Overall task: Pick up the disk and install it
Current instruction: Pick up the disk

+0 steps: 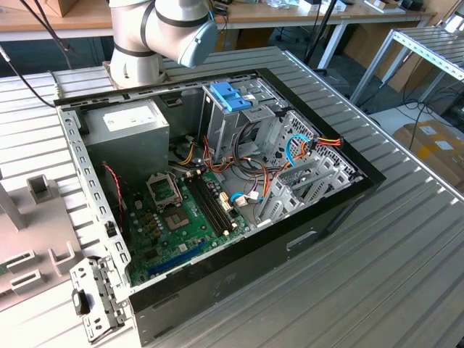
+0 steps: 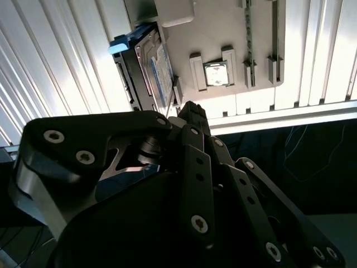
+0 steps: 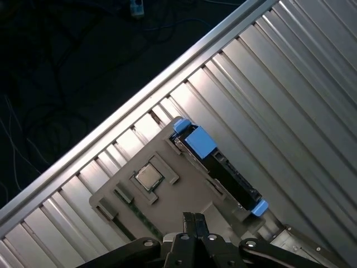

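The end effector (image 3: 193,219) is seen closed and empty. The disk (image 3: 226,176) is stood on edge in a grey fixture (image 3: 184,192) on the worktop (image 3: 290,100), just ahead of the end effector and apart from it. The disk is judged rigid, fairly heavy and shock-sensitive. It is best pinched mid-body across its flat faces, not by the blue rails.

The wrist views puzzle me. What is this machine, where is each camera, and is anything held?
This is a robot arm with a hand. The exterior view comes from a camera off the arm: an open computer case lies on a ribbed table. Both wrist views come from cameras riding on the arm; the dark shape in front is the hand. Past it lies a grey holder with a square chip, and the disk, dark with blue rails, set on edge. The hand is shut, holds nothing and is apart from the disk.
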Action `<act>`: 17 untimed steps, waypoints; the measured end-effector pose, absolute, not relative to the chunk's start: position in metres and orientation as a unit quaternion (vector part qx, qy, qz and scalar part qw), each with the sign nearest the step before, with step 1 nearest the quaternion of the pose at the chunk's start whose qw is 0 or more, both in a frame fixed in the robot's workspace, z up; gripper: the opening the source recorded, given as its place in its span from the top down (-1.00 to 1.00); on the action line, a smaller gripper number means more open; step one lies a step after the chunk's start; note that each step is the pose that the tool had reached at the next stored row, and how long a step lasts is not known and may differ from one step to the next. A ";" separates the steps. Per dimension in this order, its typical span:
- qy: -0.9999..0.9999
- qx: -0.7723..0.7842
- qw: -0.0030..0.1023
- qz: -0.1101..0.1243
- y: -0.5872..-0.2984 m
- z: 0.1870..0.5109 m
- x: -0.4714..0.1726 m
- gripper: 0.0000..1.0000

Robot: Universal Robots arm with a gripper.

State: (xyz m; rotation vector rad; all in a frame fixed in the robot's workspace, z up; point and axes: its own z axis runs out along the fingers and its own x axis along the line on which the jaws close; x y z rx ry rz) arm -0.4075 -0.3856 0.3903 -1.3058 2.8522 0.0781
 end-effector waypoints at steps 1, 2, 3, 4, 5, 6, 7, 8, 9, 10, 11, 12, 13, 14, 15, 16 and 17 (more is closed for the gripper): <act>0.908 -0.419 0.002 0.025 -0.386 0.390 -0.407 0.79; 0.907 -0.421 0.002 0.025 -0.386 0.390 -0.407 0.79; 0.906 -0.424 0.002 0.025 -0.386 0.390 -0.407 0.79; 0.904 -0.426 0.002 0.025 -0.386 0.390 -0.407 0.79; 0.903 -0.428 0.002 0.025 -0.386 0.390 -0.407 0.79; 0.902 -0.431 0.001 0.025 -0.386 0.390 -0.407 0.79; 0.901 -0.433 0.001 0.025 -0.386 0.390 -0.407 0.79; 0.898 -0.440 0.001 0.025 -0.386 0.390 -0.407 0.79; 0.895 -0.446 0.001 0.025 -0.386 0.390 -0.407 0.79; 0.893 -0.449 0.001 0.025 -0.386 0.390 -0.407 0.79; 0.892 -0.451 0.001 0.025 -0.386 0.390 -0.407 0.79; 0.891 -0.453 0.001 0.025 -0.386 0.390 -0.407 0.79; 0.890 -0.455 0.001 0.025 -0.386 0.390 -0.407 0.79; 0.889 -0.458 0.001 0.025 -0.386 0.390 -0.407 0.79; 0.888 -0.460 0.001 0.025 -0.386 0.390 -0.407 0.79; 0.886 -0.463 0.001 0.025 -0.386 0.390 -0.407 0.79; 0.884 -0.466 0.000 0.025 -0.386 0.390 -0.407 0.79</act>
